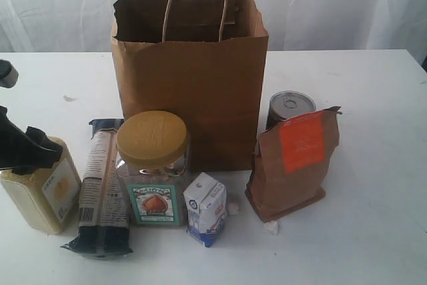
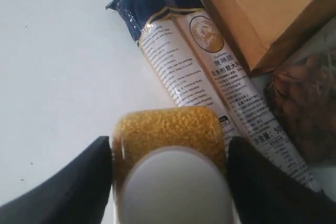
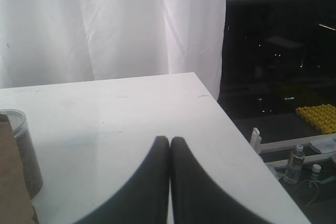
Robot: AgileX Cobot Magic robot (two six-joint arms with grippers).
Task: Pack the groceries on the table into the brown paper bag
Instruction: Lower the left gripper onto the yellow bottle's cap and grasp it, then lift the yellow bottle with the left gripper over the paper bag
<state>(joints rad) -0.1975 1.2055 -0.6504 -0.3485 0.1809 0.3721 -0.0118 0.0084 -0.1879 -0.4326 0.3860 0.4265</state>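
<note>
The yellow-grain jar (image 2: pixel 168 129) stands on the table (image 1: pixel 373 165) at the left end of the row of groceries, in front and to the left of the brown paper bag (image 1: pixel 190 78). The left gripper (image 2: pixel 169 148) straddles its top, with a dark finger against each side. I cannot tell whether they already pinch or merely touch.

The step in hand looks like the first pick. Next comes a brief opening of the left fingers, then another close.

The right gripper (image 3: pixel 169 141) hovers empty with its fingers pressed together, outside the exterior view. The exterior view cuts off most of the left arm, and the jar's label is too blurred to read.
</note>
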